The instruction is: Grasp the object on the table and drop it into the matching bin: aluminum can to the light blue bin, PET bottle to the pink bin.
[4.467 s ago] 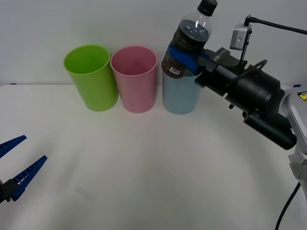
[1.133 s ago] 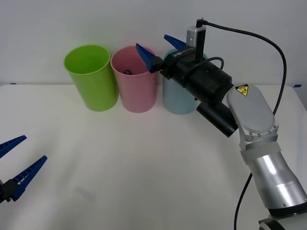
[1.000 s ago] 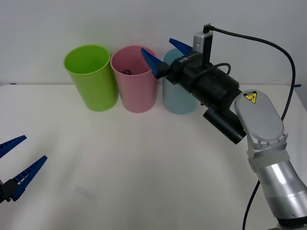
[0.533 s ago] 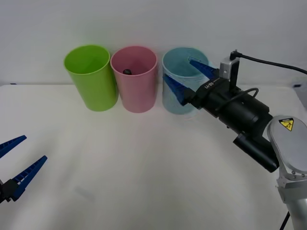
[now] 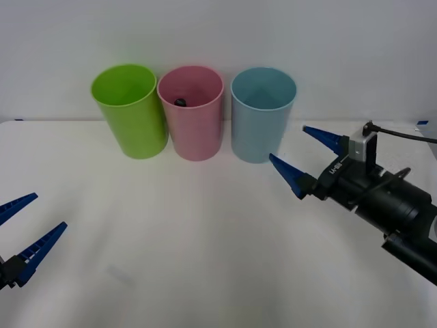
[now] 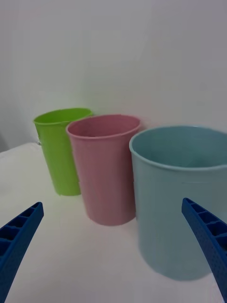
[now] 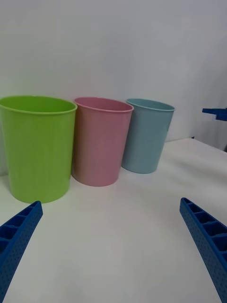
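Note:
Inside the pink bin (image 5: 191,116) only the black cap of the PET bottle (image 5: 181,102) shows; the bin's wall hides the rest of it. To the right of the pink bin stands the light blue bin (image 5: 263,116). My right gripper (image 5: 288,143) is open and holds nothing, well above the table (image 5: 171,225), just right of and in front of the light blue bin. In the right wrist view its fingers (image 6: 19,236) frame the pink bin (image 6: 106,170) and the light blue bin (image 6: 182,199). My left gripper (image 5: 50,210) is parked open at the table's front left.
A lime green bin (image 5: 130,109) stands left of the pink one, the three in a row at the table's back against a white wall. The left wrist view shows the same row: green (image 7: 35,147), pink (image 7: 100,139), light blue (image 7: 146,135).
The right gripper carried the bottle from above the light blue bin to the pink bin and let it go inside. It has since drawn back to the right and down, open.

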Robot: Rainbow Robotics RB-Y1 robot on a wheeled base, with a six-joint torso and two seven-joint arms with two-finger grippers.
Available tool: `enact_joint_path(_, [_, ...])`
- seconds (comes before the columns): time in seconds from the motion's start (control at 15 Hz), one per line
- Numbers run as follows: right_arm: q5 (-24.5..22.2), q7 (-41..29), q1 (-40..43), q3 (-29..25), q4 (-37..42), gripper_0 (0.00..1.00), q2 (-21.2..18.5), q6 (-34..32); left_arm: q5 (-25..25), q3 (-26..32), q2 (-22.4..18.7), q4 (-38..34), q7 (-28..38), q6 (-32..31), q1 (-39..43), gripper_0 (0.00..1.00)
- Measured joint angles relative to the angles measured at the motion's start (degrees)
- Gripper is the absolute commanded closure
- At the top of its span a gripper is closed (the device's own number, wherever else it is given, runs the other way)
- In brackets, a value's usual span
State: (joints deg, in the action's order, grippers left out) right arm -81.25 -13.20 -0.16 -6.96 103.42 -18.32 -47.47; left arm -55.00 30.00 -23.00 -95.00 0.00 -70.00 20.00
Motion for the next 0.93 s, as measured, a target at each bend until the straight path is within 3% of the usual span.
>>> enact_joint_path(0.53, [6.28,5.1,9.98,-11.62,-0.03,0.0,-1.63,-17.29,0.0,0.0,0.0,0.0,0.0,0.0,0.0,0.0])
enact_joint_path(0.93, [8.9,7.53,15.8,-18.42,0.02,0.0,-1.61,-24.93,0.0,0.0,0.0,0.0,0.0,0.0,0.0,0.0])
